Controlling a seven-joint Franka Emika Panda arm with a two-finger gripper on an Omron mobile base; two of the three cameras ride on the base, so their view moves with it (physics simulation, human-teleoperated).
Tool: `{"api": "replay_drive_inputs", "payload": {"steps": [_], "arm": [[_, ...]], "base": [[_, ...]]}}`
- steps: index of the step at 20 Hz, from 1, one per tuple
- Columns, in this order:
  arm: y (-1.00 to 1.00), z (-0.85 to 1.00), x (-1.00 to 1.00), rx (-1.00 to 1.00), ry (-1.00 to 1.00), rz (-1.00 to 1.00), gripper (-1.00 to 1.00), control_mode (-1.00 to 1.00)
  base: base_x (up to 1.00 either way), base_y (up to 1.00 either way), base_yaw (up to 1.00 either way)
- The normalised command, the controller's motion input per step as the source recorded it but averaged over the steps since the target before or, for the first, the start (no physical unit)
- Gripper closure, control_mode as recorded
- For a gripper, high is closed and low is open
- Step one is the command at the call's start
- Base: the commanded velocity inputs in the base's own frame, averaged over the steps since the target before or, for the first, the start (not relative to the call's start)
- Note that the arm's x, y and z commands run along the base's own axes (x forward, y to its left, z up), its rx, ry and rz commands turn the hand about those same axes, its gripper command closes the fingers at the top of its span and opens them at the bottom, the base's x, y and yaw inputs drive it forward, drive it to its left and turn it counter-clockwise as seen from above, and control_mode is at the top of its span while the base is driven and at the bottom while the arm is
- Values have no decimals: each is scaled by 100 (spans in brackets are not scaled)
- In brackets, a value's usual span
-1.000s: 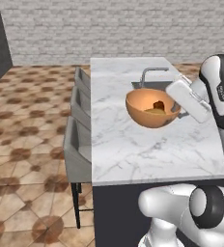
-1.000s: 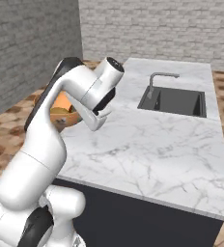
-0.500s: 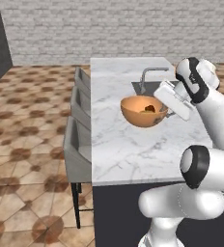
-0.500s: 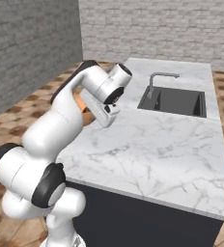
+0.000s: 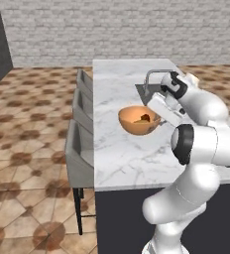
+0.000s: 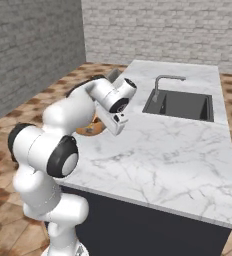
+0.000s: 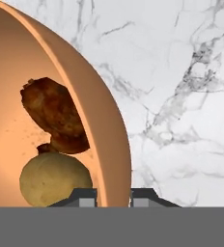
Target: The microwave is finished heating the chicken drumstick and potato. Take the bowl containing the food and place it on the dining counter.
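Gripper (image 7: 113, 195) clamped on the rim of the bowl (image 7: 46, 96): in the hand view one fingertip sits inside the wall, the other outside, rim pinched between them. Inside the bowl, potato (image 7: 53, 179) lies nearest the fingers, chicken drumstick (image 7: 56, 116) touching it just beyond. In the left base view the bowl (image 5: 138, 120) is at the gripper (image 5: 159, 120), over the dining counter (image 5: 117, 154), mid-width, a bit toward the stool side; dark food lump visible inside. Can't tell from that view whether the bowl base touches the marble or hangs just above it. In the right base view the bowl (image 6: 90, 128) is mostly hidden behind the arm's forearm and hand, only an orange sliver showing beside the dining counter (image 6: 158, 155) edge line. Sink (image 6: 180, 105) with faucet (image 6: 163, 82) is set into the top beyond the hand, apart from the bowl. Grey stools (image 5: 80, 149) line the counter's left side in the left base view. Floor is brown patterned tile (image 5: 28, 129), grey brick wall (image 5: 117, 30) behind.
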Motion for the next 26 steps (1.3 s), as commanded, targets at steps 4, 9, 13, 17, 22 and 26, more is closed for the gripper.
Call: {"api": "replay_drive_inputs", "payload": {"steps": [4, 9, 13, 17, 22, 26], "arm": [[0, -73, 79, -11, 0, 0, 100, -100], [0, -53, 64, -10, 0, 0, 100, -100], [0, -45, 40, -7, 0, 0, 100, -100], [0, -45, 36, -9, 0, 0, 100, -100], [0, -45, 21, -12, 0, 0, 100, -100], [0, -32, 7, -7, 0, 0, 100, -100]], "base": [[0, 0, 0], [0, 0, 0], [0, 0, 0], [0, 0, 0], [0, 0, 0], [0, 0, 0]]}}
